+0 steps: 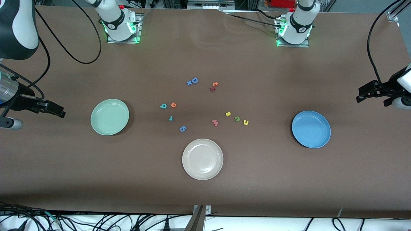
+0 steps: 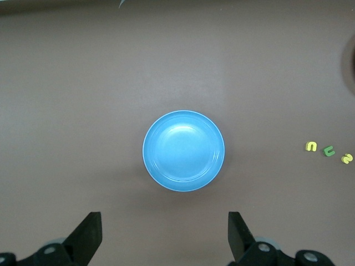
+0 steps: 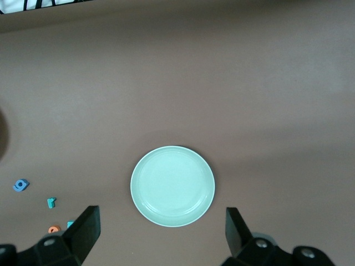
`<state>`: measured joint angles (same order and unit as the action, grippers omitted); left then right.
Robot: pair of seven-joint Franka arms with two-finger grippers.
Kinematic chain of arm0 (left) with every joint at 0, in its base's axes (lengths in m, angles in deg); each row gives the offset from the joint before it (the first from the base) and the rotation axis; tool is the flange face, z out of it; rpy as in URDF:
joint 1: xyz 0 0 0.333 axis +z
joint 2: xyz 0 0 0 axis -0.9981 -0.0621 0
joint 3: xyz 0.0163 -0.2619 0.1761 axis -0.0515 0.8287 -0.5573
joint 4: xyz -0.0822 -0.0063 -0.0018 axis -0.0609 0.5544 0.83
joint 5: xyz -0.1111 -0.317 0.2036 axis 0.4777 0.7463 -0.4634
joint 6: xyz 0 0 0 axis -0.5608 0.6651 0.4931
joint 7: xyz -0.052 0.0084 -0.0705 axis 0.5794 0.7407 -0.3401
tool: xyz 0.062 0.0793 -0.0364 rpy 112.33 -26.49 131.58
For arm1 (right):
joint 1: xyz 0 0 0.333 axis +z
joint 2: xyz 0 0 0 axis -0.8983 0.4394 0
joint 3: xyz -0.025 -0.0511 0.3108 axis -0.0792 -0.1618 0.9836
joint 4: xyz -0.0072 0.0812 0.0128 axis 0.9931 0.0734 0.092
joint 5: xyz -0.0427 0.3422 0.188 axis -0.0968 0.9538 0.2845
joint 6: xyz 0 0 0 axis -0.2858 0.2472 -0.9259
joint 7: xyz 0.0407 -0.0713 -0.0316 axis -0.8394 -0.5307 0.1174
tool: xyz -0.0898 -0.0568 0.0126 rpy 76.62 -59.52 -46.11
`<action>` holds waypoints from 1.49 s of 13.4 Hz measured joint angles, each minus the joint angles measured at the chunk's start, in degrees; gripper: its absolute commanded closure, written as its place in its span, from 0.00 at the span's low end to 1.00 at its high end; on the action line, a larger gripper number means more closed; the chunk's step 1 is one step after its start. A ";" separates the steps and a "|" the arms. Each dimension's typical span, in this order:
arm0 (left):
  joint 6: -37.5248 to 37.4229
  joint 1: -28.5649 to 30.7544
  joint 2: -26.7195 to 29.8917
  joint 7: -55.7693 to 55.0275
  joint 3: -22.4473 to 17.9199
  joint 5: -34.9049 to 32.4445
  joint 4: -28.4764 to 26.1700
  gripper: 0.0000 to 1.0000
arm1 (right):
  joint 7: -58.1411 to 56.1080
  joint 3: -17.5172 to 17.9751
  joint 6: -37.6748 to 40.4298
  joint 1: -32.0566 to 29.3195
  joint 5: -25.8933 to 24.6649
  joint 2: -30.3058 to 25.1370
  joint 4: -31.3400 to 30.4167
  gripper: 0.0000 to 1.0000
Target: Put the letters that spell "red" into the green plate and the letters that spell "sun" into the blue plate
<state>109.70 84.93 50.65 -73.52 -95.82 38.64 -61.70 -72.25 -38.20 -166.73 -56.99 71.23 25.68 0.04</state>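
Left gripper (image 2: 165, 235) and right gripper (image 3: 162, 233) — both spread wide, holding nothing, touching nothing.

Bare table (image 1: 273, 166) surrounds the green plate (image 1: 109, 116) and the blue plate (image 1: 311, 129), each lying well apart from the scattered letters. The beige-white plate (image 1: 202, 159) lies nearer the front camera than the letters, close to the blue 6-shaped piece (image 1: 182, 129).
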 measured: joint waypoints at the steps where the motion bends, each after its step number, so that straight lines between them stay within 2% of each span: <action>1: 0.00 0.00 0.00 0.00 0.00 0.00 0.00 0.00 | 0.00 0.00 0.00 0.00 0.00 0.00 0.03 0.00; 9: -0.01 -0.03 0.00 0.00 0.07 0.01 0.27 0.00 | 5.43 0.13 -0.12 1.29 -1.38 -0.01 0.43 0.00; 14: -0.01 -0.03 0.00 0.00 0.07 0.01 0.28 0.00 | 5.85 -2.86 -4.51 0.68 -1.65 -0.07 1.79 0.00; 20: -0.04 -0.03 0.00 0.00 0.07 0.02 0.29 0.00 | 6.08 -1.33 -5.00 2.95 -1.60 1.92 0.59 0.00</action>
<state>109.66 84.90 50.65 -73.52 -95.75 38.66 -61.41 -66.16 -39.53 -171.73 -54.04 69.63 27.60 0.63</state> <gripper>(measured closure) 0.000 0.000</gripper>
